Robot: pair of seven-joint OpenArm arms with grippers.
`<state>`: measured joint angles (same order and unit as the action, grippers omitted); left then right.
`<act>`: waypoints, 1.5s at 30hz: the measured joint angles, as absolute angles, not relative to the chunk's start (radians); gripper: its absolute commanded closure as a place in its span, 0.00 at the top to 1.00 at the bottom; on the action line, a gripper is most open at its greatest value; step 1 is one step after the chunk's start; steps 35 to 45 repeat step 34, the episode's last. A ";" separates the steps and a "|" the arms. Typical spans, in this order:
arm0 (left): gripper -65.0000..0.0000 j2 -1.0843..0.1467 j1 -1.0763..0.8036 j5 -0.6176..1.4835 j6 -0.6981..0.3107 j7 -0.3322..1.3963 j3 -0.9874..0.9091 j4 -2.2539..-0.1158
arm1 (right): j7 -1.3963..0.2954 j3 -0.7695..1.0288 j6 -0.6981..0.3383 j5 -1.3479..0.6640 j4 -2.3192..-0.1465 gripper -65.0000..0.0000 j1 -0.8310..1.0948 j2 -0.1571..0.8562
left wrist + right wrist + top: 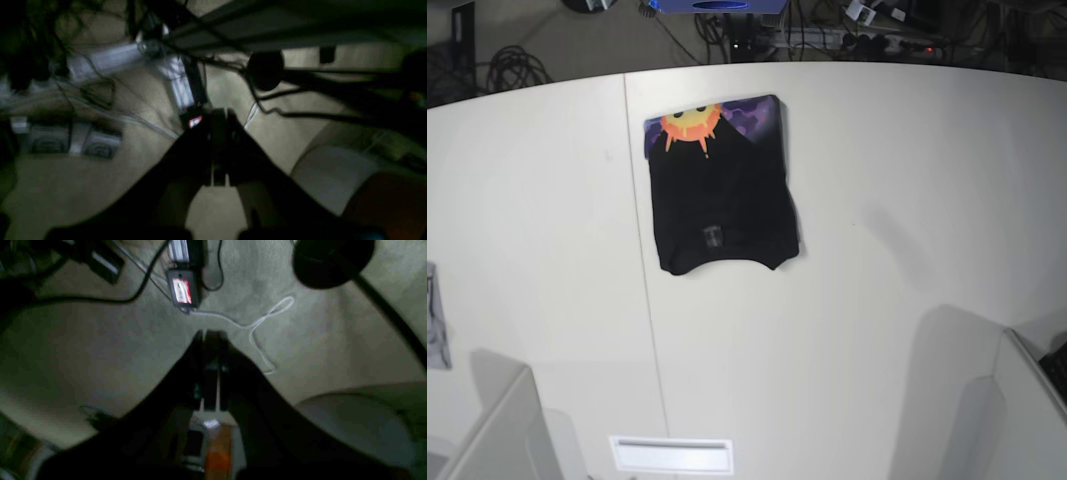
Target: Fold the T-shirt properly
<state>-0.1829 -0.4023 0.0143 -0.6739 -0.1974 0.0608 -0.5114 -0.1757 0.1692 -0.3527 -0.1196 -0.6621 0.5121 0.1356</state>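
**Base view: shirt looks pretty much folded**

Base view has the T-shirt [723, 190] sitting as a compact black rectangle toward the far edge of the table [907, 200], orange sun and purple print peeking out along its far side. Judging by that, folding seems basically finished, maybe just tidying left. Left gripper [218, 146] and right gripper [211, 370] are both clamped closed on nothing, pointing at the floor.

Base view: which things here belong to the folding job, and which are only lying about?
Belongs to the job:
- the T-shirt, folded into a compact black bundle, orange sun and purple print showing at its far edge

Only lying about:
- grey cloth scrap at the table's left edge
- cables on the floor behind the table
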 measured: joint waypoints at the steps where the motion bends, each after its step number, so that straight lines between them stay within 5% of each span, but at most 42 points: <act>1: 0.00 -0.175 -0.377 0.012 -0.656 -0.194 0.064 -0.464 | -0.145 0.150 -0.354 -0.131 -0.573 0.00 0.465 0.144; 10: 0.00 -0.107 -0.183 0.030 -0.610 -0.285 0.062 -0.186 | 0.113 -0.138 -0.348 -0.126 -0.225 0.00 0.276 0.156; 16: 0.00 -0.098 -0.170 0.015 -0.610 -0.281 0.065 -0.146 | 0.196 -0.146 -0.141 -0.126 -0.221 0.00 0.263 0.112; 45: 0.00 -0.106 -0.147 0.015 -0.610 -0.281 0.064 -0.187 | 0.198 -0.143 -0.138 -0.127 -0.220 0.00 0.264 0.089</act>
